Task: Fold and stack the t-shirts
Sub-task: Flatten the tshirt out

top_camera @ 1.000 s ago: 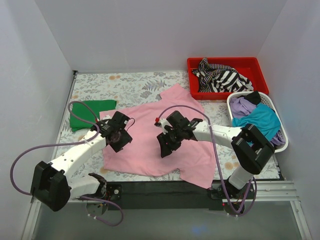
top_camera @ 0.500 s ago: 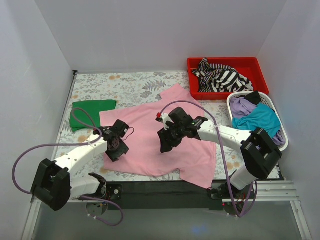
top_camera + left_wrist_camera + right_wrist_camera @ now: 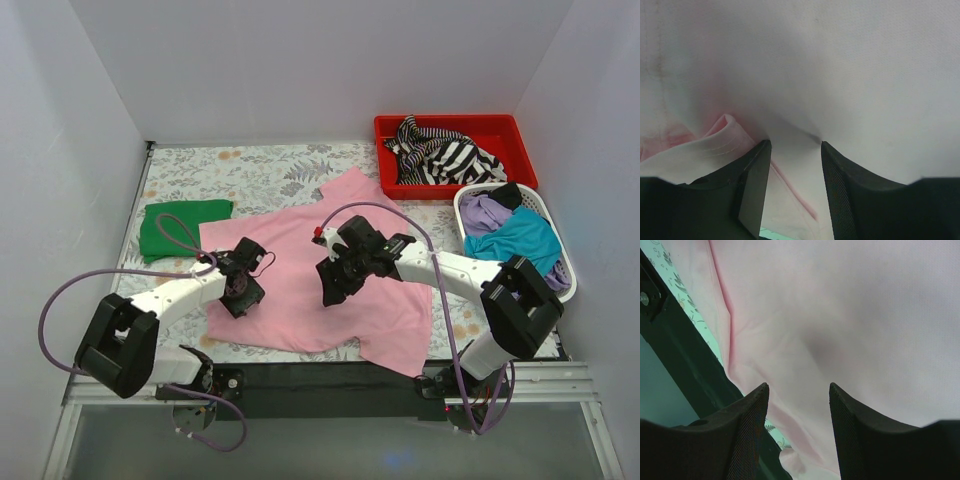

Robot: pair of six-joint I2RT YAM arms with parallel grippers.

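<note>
A large light pink t-shirt [image 3: 295,235] lies spread flat across the middle of the floral table [image 3: 250,170]. My left gripper [image 3: 241,296] is down on its left edge, open. In the left wrist view the left gripper [image 3: 795,145] straddles a raised fold of the pink cloth [image 3: 840,75], beside a rolled hem [image 3: 727,135]. My right gripper [image 3: 331,286] hovers open over the shirt's middle. In the right wrist view it [image 3: 797,386] has pink cloth [image 3: 850,315] below it, with a strip of the floral table and the black rail at the left. A folded dark green t-shirt [image 3: 180,225] lies at the left.
A red bin [image 3: 520,135] at the back right holds a black-and-white striped shirt [image 3: 450,155]. A white basket [image 3: 565,285] on the right holds teal [image 3: 520,240] and purple [image 3: 485,212] shirts. The table's black front rail [image 3: 680,365] runs close under the shirt's near edge.
My left gripper has slid toward me and down onto the pink shirt's left edge. The right gripper shifted slightly up, then held still.
</note>
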